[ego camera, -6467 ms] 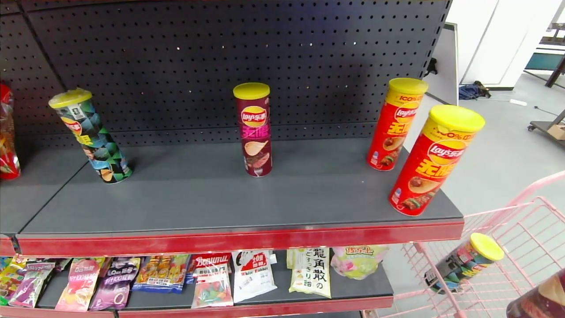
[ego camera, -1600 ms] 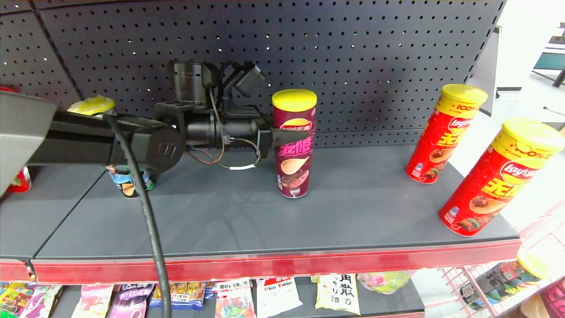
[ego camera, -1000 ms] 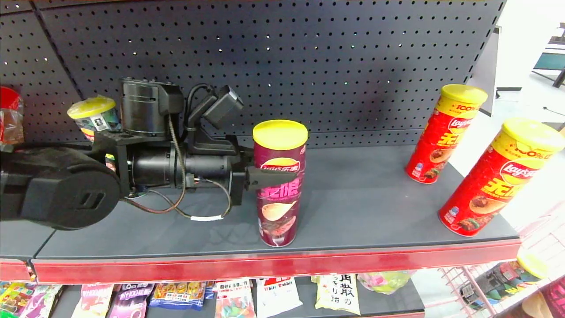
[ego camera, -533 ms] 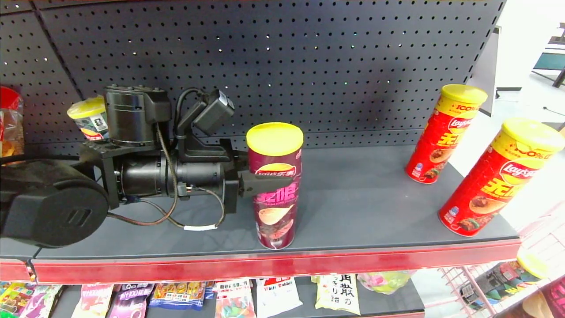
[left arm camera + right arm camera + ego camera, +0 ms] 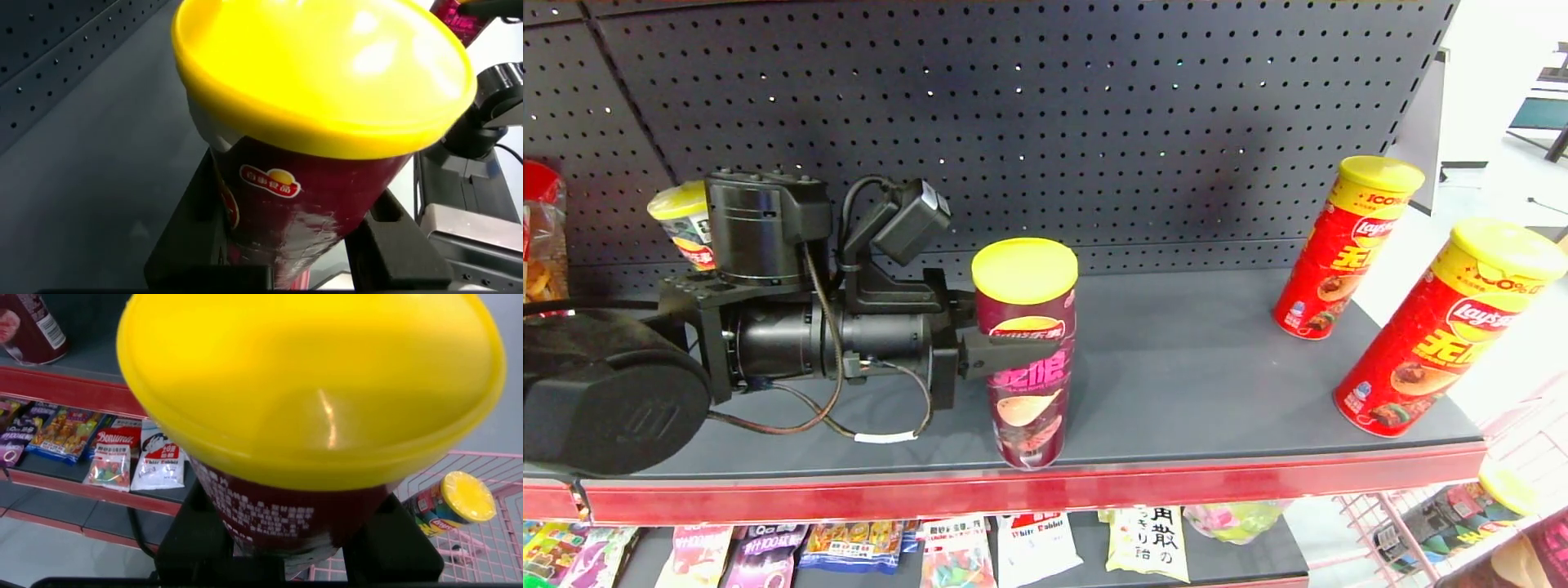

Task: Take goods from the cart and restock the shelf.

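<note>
1. Currently the can stands upright at the front edge of the shelf, its base right by the red lip. Can't tell if it rests on the deck or hangs just off it.
2. L gripper comes in from the side w/ its jaws clamped on the can's mid-body, below the yellow lid. The wrist view agrees: the can sits between two black fingers.
3. R gripper is out in front of the shelving, near the cart. Its jaws are clamped on a 2nd can of the same maroon type.
4. Step, prob.: fronting, i.e. pulling existing stock fwd so the 2nd can can go in behind it. The restock itself isn't done yet, and a spare can is lying in the cart.
5. Next move calls for:
   - Seat the can flat, part the jaws, and back the L arm out sideways w/o nudging it over the lip. It's tall and narrow, so it likely tips easily.
   - The R arm then needs a free lane to the spot behind.
6. Vs earlier:
   - 1.6 s ago the can stood mid-shelf, nearer the pegboard. It has since been dragged fwd to the lip and a bit left, L arm w/ it.
   - The last 0.5 s added only a small creep fwd.
   - Both red cans are unmoved since 1.6 s ago.
   - 6.5 s ago there was no arm over the shelf, and the camera has shifted since.
</note>
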Controlling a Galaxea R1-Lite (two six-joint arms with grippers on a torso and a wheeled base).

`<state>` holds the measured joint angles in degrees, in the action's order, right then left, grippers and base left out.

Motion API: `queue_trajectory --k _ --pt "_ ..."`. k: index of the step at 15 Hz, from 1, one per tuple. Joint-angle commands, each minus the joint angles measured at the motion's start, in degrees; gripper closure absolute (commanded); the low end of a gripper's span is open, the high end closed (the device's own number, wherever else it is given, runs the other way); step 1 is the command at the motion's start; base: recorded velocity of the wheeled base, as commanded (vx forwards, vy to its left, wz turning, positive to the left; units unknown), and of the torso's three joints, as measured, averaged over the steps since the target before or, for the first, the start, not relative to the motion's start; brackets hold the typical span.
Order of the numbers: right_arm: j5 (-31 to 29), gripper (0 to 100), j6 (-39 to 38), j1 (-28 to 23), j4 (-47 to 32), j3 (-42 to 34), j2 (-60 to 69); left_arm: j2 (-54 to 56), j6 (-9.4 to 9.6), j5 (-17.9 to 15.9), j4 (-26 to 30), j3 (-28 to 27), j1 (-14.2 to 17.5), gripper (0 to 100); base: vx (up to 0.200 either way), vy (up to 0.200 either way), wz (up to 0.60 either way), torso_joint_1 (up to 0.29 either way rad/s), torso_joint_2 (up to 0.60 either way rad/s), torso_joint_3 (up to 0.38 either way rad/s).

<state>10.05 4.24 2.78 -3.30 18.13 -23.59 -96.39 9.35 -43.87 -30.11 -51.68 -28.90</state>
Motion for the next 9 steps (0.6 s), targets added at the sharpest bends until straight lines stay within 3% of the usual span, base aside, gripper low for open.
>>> queue_trajectory --k 1,4,5,7,9 --pt "0.06 100 0.06 0.03 -0.04 -0.02 -0.23 0.41 -0.03 0.02 0.14 0.35 -0.01 100 0.000 0.000 0.00 0.000 0.00 0.000" --pt "0.15 100 0.06 0.12 -0.04 -0.11 -0.23 0.41 0.23 0.10 0.05 1.40 -0.01 100 0.000 0.000 0.00 0.000 0.00 0.000" --pt "0.15 100 0.06 0.12 -0.04 -0.02 -0.32 0.41 0.32 0.02 -0.04 1.67 -0.01 0 0.000 0.000 0.00 0.000 0.00 0.000" --pt "0.33 100 0.06 0.21 -0.04 0.15 -1.02 0.59 0.58 0.37 -1.27 2.72 -0.01 0 0.000 0.000 0.00 0.000 0.00 0.000" --pt "1.12 100 0.06 0.30 -0.04 1.91 -3.92 1.91 0.14 3.88 -1.44 4.48 -0.19 0 0.000 0.000 0.00 0.000 0.00 0.000"
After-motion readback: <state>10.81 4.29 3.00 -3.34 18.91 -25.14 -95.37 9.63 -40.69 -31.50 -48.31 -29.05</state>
